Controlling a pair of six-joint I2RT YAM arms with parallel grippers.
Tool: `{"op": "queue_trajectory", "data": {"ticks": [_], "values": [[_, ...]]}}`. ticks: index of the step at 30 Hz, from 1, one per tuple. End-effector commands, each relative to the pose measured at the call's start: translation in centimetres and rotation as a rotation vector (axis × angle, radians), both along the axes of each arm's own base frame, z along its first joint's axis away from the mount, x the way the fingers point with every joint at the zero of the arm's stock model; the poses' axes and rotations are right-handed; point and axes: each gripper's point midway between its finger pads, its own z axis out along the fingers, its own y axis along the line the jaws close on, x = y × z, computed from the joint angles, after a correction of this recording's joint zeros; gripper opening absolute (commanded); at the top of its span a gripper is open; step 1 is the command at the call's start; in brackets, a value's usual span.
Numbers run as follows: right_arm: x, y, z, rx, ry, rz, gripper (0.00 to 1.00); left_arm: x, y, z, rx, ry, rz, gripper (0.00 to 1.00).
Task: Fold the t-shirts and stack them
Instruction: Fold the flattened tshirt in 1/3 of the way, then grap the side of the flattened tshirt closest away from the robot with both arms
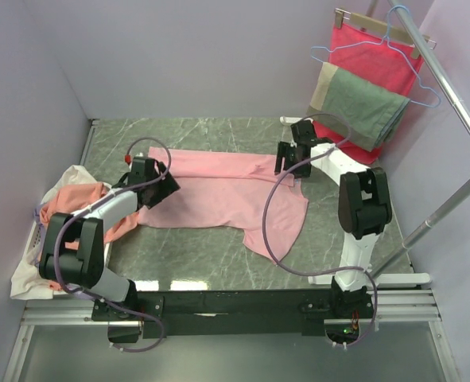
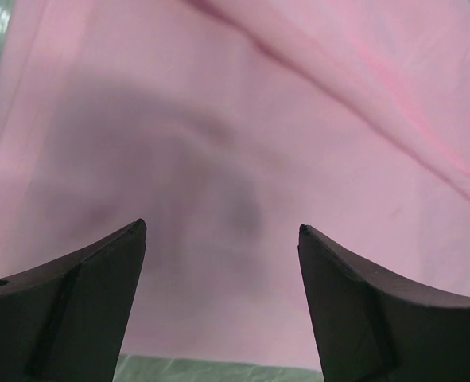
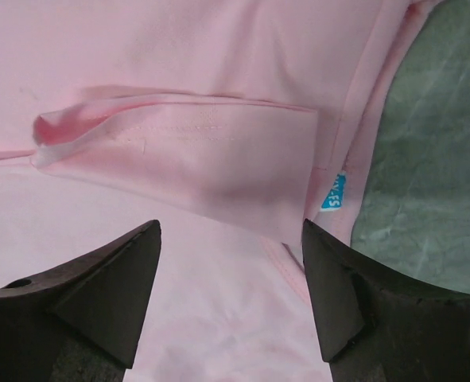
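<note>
Shirt status: pink shirt (image 1: 219, 187) lies mostly flat mid-table (image 1: 219, 267), long axis running left-right. One end sits under my left gripper (image 1: 157, 189), the other under my right gripper (image 1: 292, 163). A loose flap trails from the right half toward the near edge.

Left gripper: jaws wide apart, nothing between them, over plain pink cloth. In the wrist view the shirt's edge sits just on the near side of the jaws, with bare table past it. So the cloth lies below and ahead, edge right at the jaws.

Right gripper: jaws also apart, nothing held. Below them is a doubled-over sleeve fold (image 3: 179, 151), its crease running across the gap, and a blue label (image 3: 335, 192) by the right-hand jaw. Shirt's edge and bare table are just right of that jaw.

Judgement: each gripper owns its own end; neither is nearer the middle. Next pinch probably wants both dropping straight down on the two ends, then carrying across the short axis so the fold line follows the long axis. Right side is the messy one: sleeve fold and flap likely need flattening or the fold comes out crooked.

Salmon shirt (image 1: 79, 199) and white shirt (image 1: 28, 274) sit heaped at far left, on the left gripper's side, well apart from the right one. Nothing stacked yet, as far as I can tell.
</note>
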Motion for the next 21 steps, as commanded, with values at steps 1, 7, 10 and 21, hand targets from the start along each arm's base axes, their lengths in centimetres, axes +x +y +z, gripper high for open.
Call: {"op": "queue_trajectory", "data": {"ticks": [1, 7, 10, 21], "values": [[1.5, -0.8, 4.5, 0.016, -0.162, -0.028, 0.75, -0.7, 0.5, 1.3, 0.003, -0.064, 0.001, 0.83], [-0.7, -0.4, 3.6, 0.043, -0.101, -0.013, 0.74, -3.0, 3.1, 0.7, 0.095, 0.002, 0.101, 0.83], [-3.7, 0.1, 3.6, 0.091, -0.073, -0.038, 0.77, -4.5, 4.6, 0.7, 0.14, 0.022, 0.167, 0.84], [-16.8, 3.2, 2.2, 0.187, 0.007, -0.014, 0.79, -10.0, 7.7, -0.9, 0.186, 0.082, 0.332, 0.91]]}}
